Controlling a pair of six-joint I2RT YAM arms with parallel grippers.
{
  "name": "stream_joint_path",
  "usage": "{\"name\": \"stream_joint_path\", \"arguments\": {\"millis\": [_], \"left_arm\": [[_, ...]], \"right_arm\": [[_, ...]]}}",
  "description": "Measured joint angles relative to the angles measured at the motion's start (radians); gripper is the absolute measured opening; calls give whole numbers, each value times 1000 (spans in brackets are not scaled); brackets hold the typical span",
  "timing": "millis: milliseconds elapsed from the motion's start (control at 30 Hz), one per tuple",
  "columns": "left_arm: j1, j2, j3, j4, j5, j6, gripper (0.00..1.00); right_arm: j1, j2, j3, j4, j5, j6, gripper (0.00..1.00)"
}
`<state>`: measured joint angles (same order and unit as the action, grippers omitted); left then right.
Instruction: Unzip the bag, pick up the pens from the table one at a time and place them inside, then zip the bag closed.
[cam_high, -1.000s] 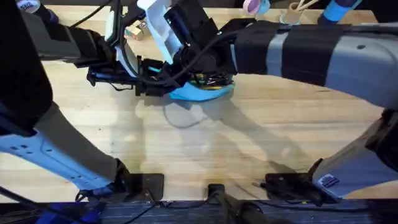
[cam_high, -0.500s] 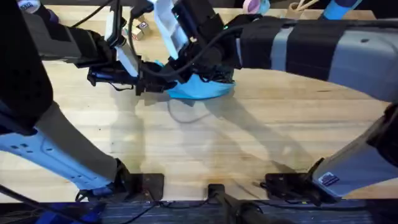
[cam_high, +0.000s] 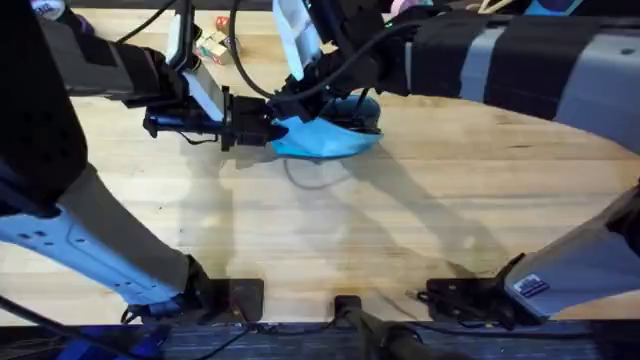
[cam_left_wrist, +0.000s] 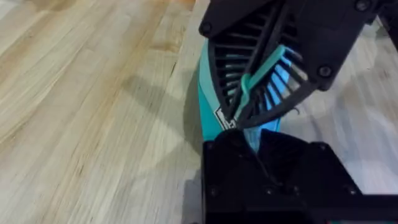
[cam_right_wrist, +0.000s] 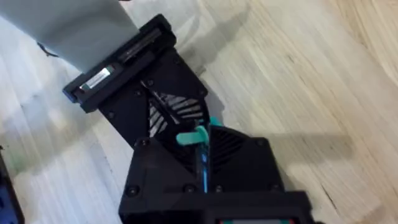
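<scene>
Left fingers (cam_high: 262, 130) clamped on bag (cam_high: 325, 140) end, near far edge of surface (cam_high: 400, 220). Right fingers (cam_high: 300, 92) pinched on teal pull (cam_right_wrist: 194, 137). Step, I judge: zipping. Next: hold end firm, draw pull along. Bag light blue, soft, slumped.

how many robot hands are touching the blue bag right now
2. The left hand grips the bag's left end; the right hand pinches the teal pull just above it.
</scene>
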<state>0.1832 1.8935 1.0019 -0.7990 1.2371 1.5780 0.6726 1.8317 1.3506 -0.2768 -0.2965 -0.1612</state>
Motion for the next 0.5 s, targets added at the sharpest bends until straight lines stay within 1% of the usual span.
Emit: {"name": "stream_joint_path", "arguments": {"millis": [333, 500], "left_arm": [[-1, 0, 0, 0, 2, 0, 43], [-1, 0, 0, -2, -17, 0, 43]], "right_arm": [[-11, -9, 0, -4, -8, -21, 30], [-50, -28, 0, 0, 9, -41, 29]]}}
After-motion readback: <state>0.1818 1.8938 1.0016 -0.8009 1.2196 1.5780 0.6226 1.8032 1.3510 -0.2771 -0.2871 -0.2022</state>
